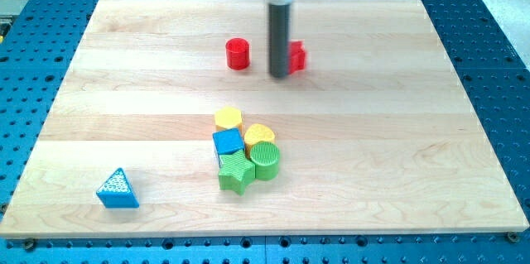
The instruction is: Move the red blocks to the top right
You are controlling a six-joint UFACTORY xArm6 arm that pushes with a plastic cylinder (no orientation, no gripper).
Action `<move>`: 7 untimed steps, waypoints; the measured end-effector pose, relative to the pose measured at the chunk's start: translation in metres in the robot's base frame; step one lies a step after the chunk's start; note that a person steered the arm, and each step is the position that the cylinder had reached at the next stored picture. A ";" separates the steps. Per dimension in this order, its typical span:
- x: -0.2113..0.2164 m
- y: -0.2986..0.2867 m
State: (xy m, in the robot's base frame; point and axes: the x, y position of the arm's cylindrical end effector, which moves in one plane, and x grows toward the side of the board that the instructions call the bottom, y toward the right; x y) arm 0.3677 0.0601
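My tip [279, 74] stands on the wooden board [397, 148], in the upper middle of it, at the lower end of a dark upright rod; it has no jaws, so it grasps nothing and only presses sideways. Touching it on the view's right is a red block [297, 56], partly hidden behind the rod, so its shape cannot be made out. On the tip's other side, near but apart toward the view's left, stands a red cylinder [238, 54], upright. Both red pieces sit in the board's upper band, about mid-width, with the top right corner well apart from them. Well below the tip, toward the view's bottom, a cluster of blocks lies packed together: a yellow hexagonal block [228, 118] at its top, a second yellow block [259, 135] just right of that, its outline unclear, a blue cube [228, 144] beneath the hexagon, a green cylinder [266, 161] under the second yellow one, and a green star [237, 172] at the cluster's bottom. Far to the tip's lower left, near the board's bottom left corner, a blue triangular block [117, 189] lies alone.
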 end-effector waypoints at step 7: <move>0.009 -0.140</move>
State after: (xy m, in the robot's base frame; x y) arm 0.3772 -0.0803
